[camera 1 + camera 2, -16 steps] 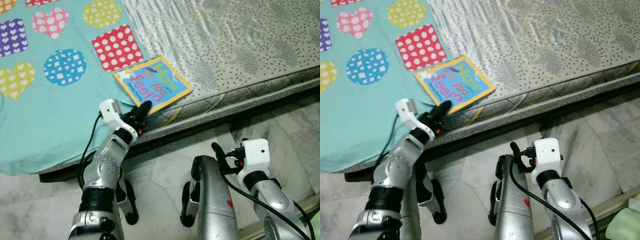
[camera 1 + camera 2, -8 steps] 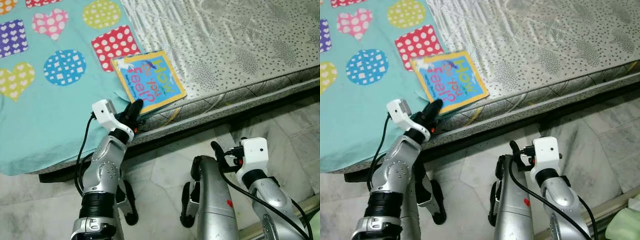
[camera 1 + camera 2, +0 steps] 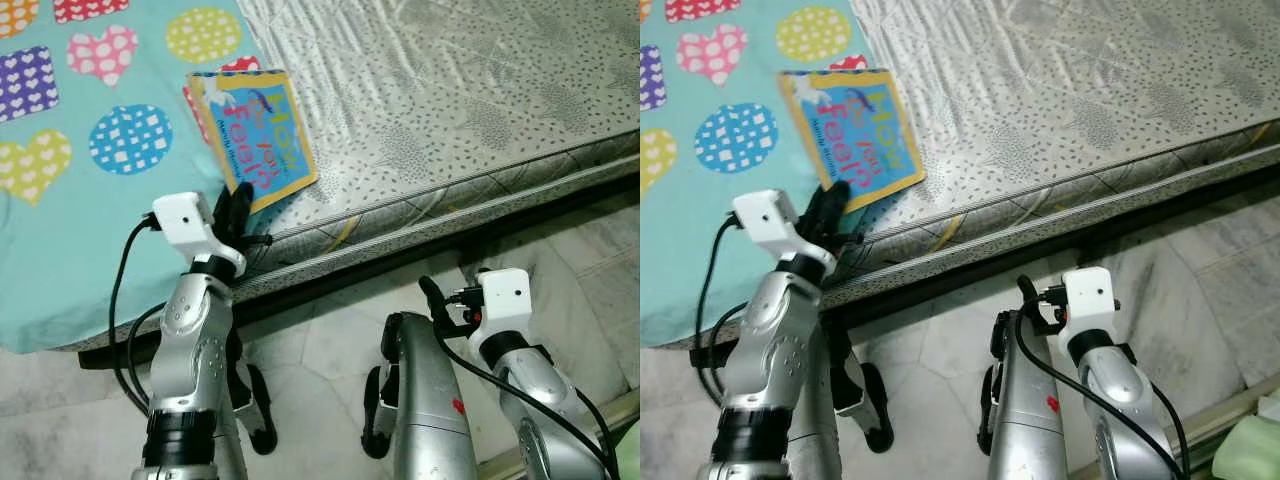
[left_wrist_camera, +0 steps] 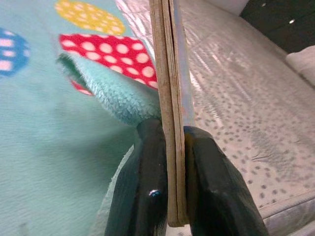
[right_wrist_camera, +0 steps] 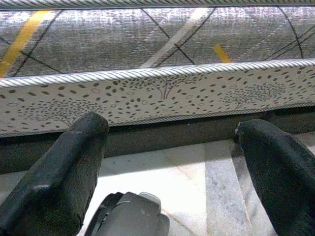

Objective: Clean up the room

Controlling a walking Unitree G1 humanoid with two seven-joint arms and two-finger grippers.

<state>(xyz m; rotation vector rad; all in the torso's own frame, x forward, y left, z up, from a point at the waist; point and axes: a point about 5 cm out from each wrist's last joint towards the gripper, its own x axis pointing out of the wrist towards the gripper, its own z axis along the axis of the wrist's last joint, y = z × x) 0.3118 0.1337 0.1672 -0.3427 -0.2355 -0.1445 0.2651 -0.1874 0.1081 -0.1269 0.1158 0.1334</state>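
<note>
A children's book [image 3: 250,135] with a blue cover and yellow border is held tilted up off the bed, half over the teal blanket [image 3: 90,250] and half over the grey patterned mattress [image 3: 470,100]. My left gripper [image 3: 236,203] is shut on the book's near corner. In the left wrist view the book's edge [image 4: 167,73] stands clamped between the two black fingers [image 4: 142,182], with a fold of blanket beside it. My right gripper [image 3: 432,296] hangs low over the floor, open, its fingers [image 5: 64,182] facing the side of the mattress with nothing between them.
The blanket carries coloured hearts, circles and squares. The mattress edge and dark bed frame [image 3: 400,270] run across in front of me above a pale marble floor [image 3: 320,340]. A light green thing [image 3: 1250,450] lies at the bottom right corner.
My left gripper has swung to the left with the book's corner in it. The book has turned and moved left, farther over the blanket. The right arm has hardly moved.
</note>
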